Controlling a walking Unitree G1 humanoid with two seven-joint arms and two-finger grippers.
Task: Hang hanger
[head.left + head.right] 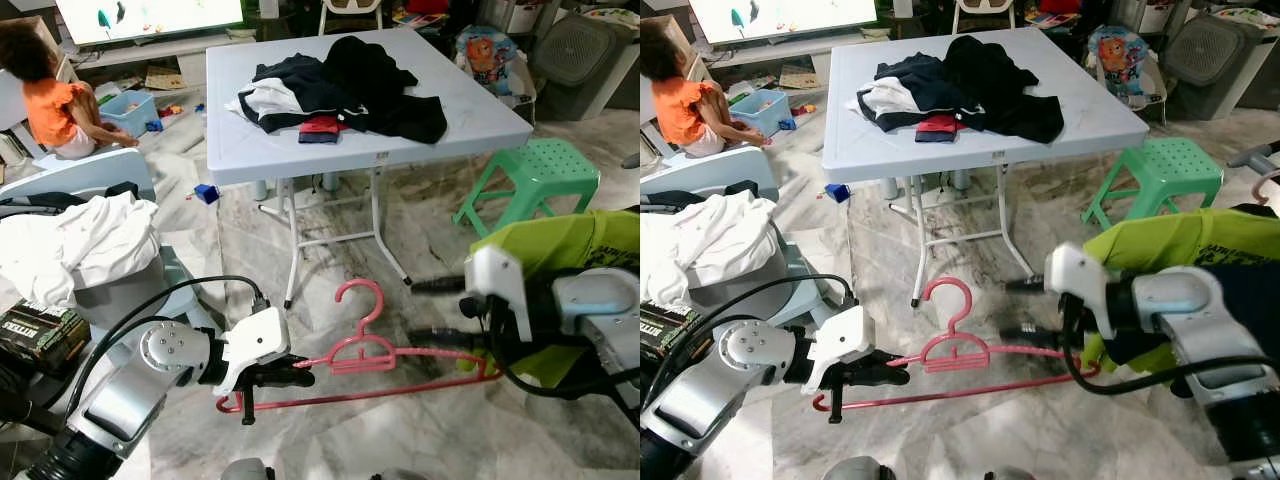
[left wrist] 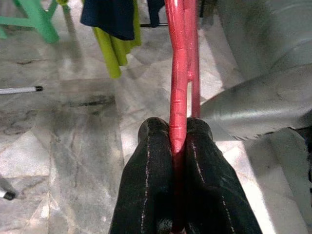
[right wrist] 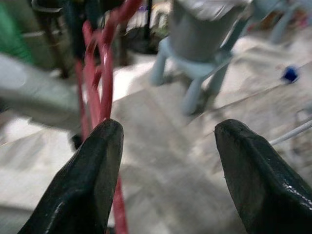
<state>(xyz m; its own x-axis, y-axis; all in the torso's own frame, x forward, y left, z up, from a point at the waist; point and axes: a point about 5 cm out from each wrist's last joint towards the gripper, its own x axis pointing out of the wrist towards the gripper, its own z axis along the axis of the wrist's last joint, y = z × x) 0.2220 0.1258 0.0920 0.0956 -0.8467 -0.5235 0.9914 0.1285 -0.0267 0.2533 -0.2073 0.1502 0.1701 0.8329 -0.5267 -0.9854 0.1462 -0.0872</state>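
Pink hanger (image 1: 362, 352) mid-handoff
Left claw (image 1: 268, 379) clamps its left end; bar runs sideways toward open right claw (image 1: 432, 311).

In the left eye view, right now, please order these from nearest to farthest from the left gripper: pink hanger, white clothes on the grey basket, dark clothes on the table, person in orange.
1. pink hanger: clamped in the left gripper.
2. white clothes: on the grey basket, robot's left.
3. dark clothes: on the table, ahead.
4. person in orange: far back, left.
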